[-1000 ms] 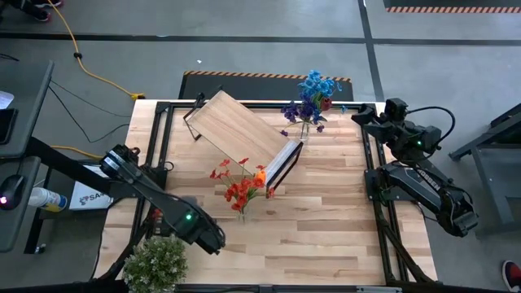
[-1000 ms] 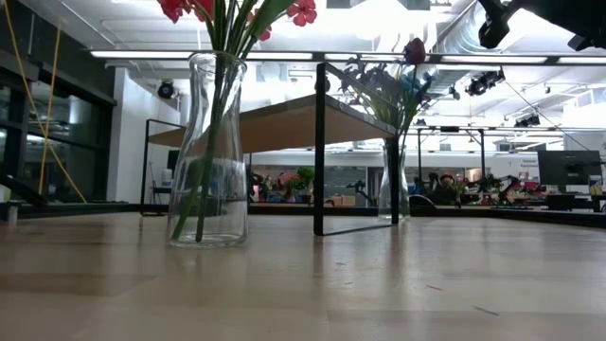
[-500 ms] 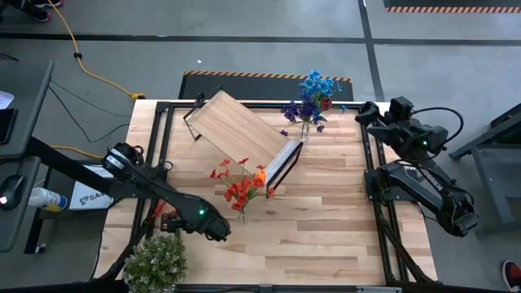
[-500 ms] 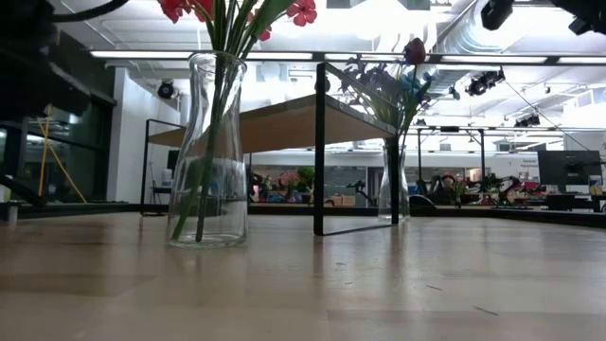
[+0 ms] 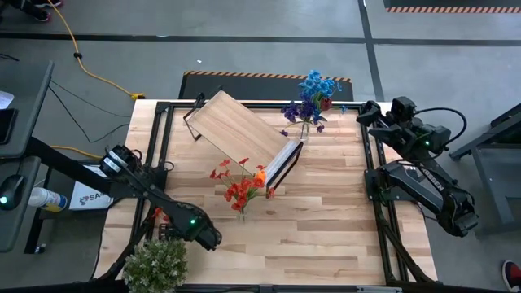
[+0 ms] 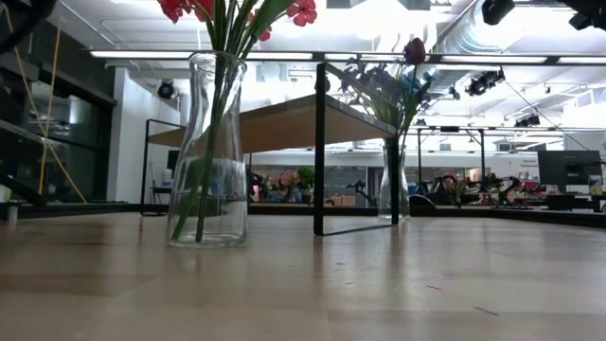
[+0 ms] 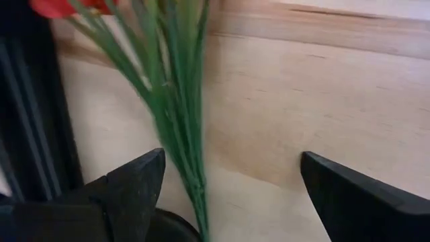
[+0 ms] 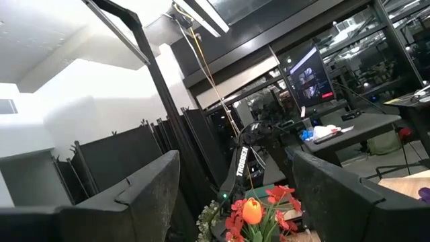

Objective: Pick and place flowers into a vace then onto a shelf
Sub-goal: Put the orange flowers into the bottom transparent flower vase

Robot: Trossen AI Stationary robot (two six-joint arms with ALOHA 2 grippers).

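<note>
A loose flower, red bloom (image 7: 54, 7) on a bunch of green stems (image 7: 176, 114), lies flat on the table by its left edge (image 5: 158, 216). My left gripper (image 7: 228, 185) points down over it, open. The stems lie between its fingers, close to one finger (image 7: 134, 185). Red and orange flowers (image 5: 240, 189) stand in a glass vase (image 6: 210, 152) mid-table. Blue and purple flowers (image 5: 309, 98) stand in a second vase (image 6: 393, 185) at the far edge. The shelf (image 5: 240, 130) stands between them. My right gripper (image 8: 232, 165) is raised at the far right corner (image 5: 370, 114), open and holding nothing.
A bushy pale-green clump (image 5: 155, 264) sits at the near left corner, just beside my left arm (image 5: 195, 228). A black frame rail (image 7: 30, 134) runs along the table's left edge next to the loose flower. Bare tabletop (image 5: 326, 228) lies near and right of the middle vase.
My left gripper has come down toward the table and a little toward its left edge, onto the loose flower, staying open. The flowers, the vases and the shelf have not moved.
</note>
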